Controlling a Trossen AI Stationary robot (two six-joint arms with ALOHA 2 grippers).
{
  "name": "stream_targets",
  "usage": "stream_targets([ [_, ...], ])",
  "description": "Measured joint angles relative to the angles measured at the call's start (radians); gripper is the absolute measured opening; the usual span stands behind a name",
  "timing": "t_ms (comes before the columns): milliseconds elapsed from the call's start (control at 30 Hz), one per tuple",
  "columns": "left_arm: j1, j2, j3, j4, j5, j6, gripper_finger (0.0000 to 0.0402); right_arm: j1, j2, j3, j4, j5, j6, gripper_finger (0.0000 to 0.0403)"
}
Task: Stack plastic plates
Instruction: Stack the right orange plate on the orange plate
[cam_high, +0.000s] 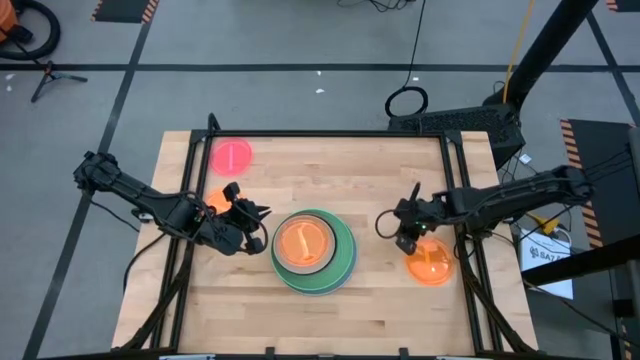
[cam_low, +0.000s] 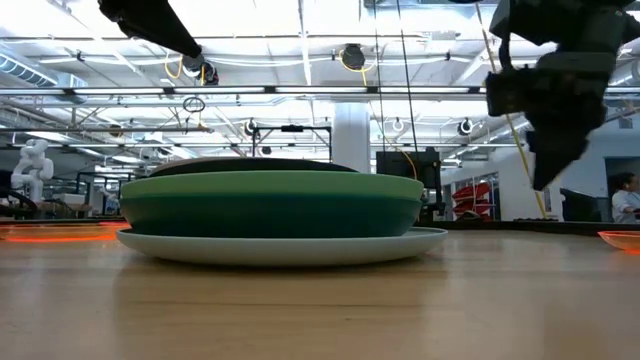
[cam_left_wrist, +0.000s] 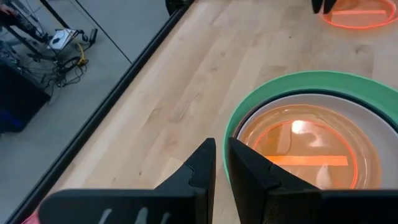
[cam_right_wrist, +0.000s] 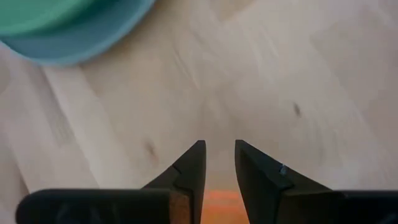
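Left gripper hovers right beside the plate stack, fingers nearly pressed together, holding nothing. Right gripper hangs on the stack's other side, slightly spread, over an orange plate. Stack's topped by another orange plate.

High view straight down over my whole table, low view level at tabletop, close on the plate stack, my wrist views angled down, both catching that stack's rim.
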Motion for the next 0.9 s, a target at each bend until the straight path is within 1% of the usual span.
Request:
stream_targets([
  [100,0.000,0.000,0.000,0.000,-0.004,0.006,0.0049,0.034,0.008,0.003,-0.069,-0.006,0.056,0.0076],
  [200,0.000,0.000,0.000,0.000,-0.020,0.027,0.0049,0.065,0.041,0.036,-0.167,0.003,0.118,0.0066],
  [300,0.003,0.000,0.000,0.000,-0.027,0.045,0.0049,0.094,0.089,0.071,-0.208,0.025,0.120,0.0058],
  [367,0.007,0.000,0.000,0.000,-0.028,0.053,0.0049,0.099,0.119,0.087,-0.235,0.027,0.103,0.0056],
  [433,0.013,0.000,0.000,0.000,-0.028,0.062,0.0049,0.098,0.148,0.101,-0.274,0.023,0.121,0.0055],
  [533,0.020,0.000,0.000,-0.001,-0.029,0.069,0.0049,0.100,0.184,0.119,-0.314,-0.029,0.206,0.0055],
  [633,0.025,0.000,0.000,-0.001,-0.029,0.083,0.0049,0.128,0.217,0.154,-0.309,-0.077,0.256,0.0055],
  [800,0.026,0.000,0.000,-0.001,-0.029,0.123,0.0049,0.197,0.287,0.270,-0.346,-0.075,0.299,0.0055],
  [900,0.026,0.000,0.000,-0.001,-0.029,0.141,0.0049,0.236,0.328,0.315,-0.379,-0.078,0.363,0.0055],
])
